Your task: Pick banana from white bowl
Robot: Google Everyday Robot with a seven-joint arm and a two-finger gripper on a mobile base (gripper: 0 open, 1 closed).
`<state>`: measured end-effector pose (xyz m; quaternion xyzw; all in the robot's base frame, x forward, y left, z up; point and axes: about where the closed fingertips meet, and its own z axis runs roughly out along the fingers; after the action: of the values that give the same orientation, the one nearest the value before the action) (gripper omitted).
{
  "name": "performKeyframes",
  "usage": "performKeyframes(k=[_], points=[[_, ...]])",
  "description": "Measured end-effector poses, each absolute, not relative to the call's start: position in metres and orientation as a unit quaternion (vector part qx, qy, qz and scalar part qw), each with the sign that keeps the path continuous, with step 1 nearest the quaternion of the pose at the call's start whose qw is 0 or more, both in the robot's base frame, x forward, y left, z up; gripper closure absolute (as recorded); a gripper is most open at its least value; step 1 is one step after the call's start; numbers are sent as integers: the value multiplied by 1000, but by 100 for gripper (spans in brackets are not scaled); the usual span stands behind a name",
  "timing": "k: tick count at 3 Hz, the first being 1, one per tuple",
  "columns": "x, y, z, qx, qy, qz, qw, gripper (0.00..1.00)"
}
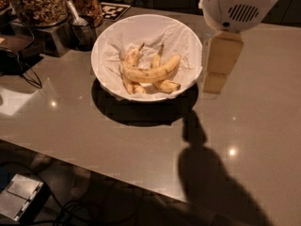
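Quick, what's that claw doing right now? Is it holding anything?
Claw: cannot be told whether open or closed. It hangs just right of the white bowl. The banana lies in the bowl, not held.

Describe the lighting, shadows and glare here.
Camera view: dim, warm light overall. The bowl is the brightest area, and the banana in it reads clearly. The bowl casts a dark crescent onto the table on its near side. The gripper hangs just right of the bowl, and the arm's broad shadow fills the lower right. A few small glare spots dot the table.
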<state>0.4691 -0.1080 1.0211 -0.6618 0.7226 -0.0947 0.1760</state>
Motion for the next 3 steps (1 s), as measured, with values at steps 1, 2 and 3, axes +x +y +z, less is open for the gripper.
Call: performKeyframes(k=[1,2,3], points=[[485,-84,1023,-683,704,-91,172,0],[508,-62,1005,-709,682,-95,153,0],[528,-58,984,-717,677,-94,137,0]])
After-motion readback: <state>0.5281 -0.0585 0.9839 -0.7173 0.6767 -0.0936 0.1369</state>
